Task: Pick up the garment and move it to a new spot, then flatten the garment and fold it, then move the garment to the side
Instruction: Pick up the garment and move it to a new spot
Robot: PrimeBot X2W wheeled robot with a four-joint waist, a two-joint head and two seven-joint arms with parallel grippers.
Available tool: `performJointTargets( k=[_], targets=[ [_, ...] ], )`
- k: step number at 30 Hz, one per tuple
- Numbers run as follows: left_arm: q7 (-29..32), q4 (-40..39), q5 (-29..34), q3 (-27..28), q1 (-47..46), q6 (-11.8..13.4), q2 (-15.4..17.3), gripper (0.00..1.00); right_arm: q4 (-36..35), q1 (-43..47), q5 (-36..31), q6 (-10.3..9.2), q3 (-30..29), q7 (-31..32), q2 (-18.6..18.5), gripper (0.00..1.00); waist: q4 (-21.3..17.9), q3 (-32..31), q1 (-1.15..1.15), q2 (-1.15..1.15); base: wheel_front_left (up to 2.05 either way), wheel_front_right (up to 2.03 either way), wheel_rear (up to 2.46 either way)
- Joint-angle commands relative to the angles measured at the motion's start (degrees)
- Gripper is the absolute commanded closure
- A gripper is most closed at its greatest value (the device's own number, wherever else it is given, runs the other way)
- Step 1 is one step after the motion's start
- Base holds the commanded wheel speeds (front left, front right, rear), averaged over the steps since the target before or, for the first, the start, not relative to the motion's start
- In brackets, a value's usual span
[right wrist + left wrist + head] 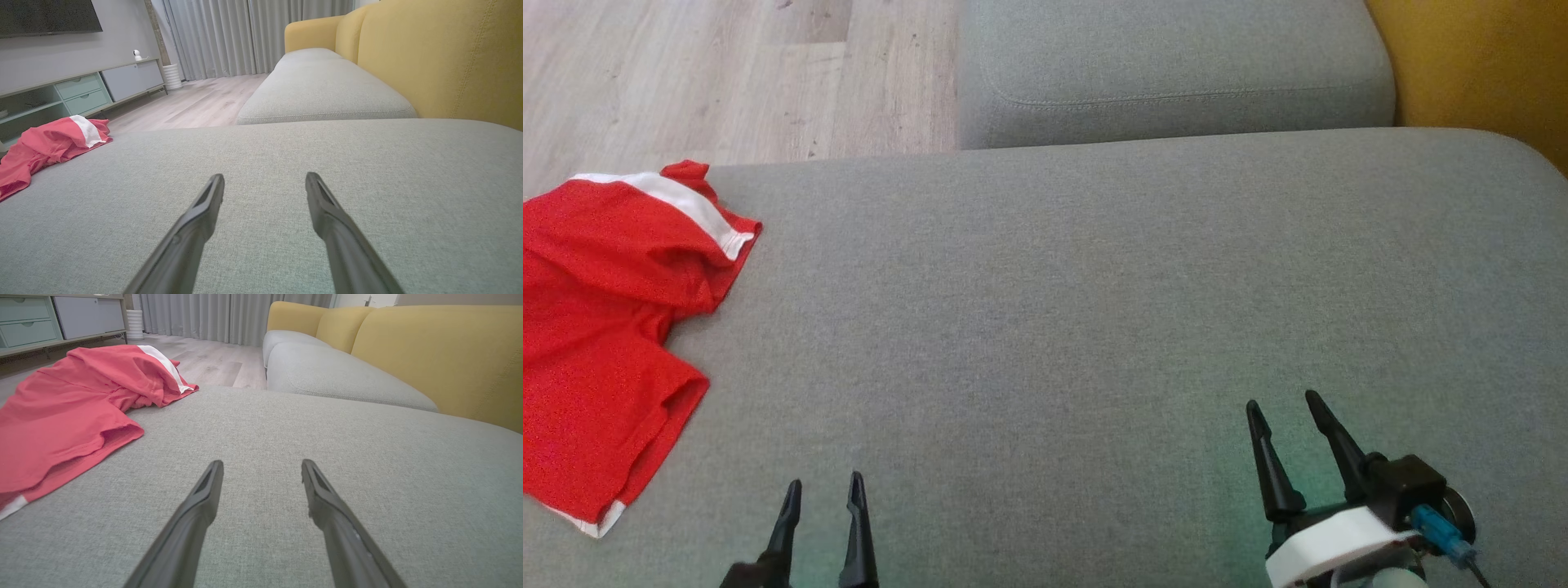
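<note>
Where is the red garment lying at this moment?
In the head view the red garment lies crumpled at the far left of the grey cushion, up and left of the left gripper, apart from it.

The broad grey cushion [1094,286] lay bare across its middle and right side, giving open passage ahead of both grippers. The left gripper [825,480] and the right gripper [1281,400] stood low over it, fingers spread, with an open gap between each pair. The red garment [596,327] lay crumpled on the cushion's left side. It was near the left gripper and well apart from the right one, with bare fabric between. On the right, the yellow backrest [1486,65] rose as a wall and closed that side. Ahead, a second grey seat [1176,65] adjoined the cushion. To that seat's left, the wooden floor [727,73] lay beyond the cushion's far edge.
</note>
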Motion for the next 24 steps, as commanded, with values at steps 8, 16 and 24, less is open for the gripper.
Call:
performJointTargets(
  k=[8,16,24],
  targets=[
    [-0.70,-1.10,-0.61,2.32,-1.90,0.12,0.21,0.00,-1.39,-2.20,-0.29,0.23,1.04,-0.78,-0.52,0.00,0.16,0.02,0.00,0.00,0.00,0.00,0.00],
    [-0.70,-1.26,-0.33,2.12,-2.55,-0.02,0.21,0.00,-1.29,-1.64,-0.31,0.23,0.61,-0.78,-0.52,0.00,2.99,-0.12,0.00,0.00,0.00,0.00,0.00],
    [-0.70,-1.69,-0.45,2.96,-2.37,0.22,0.26,0.00,-1.38,-1.21,0.05,0.23,0.81,-0.78,-0.52,0.00,10.49,-0.40,0.00,0.00,0.00,0.00,0.00]
  ],
)
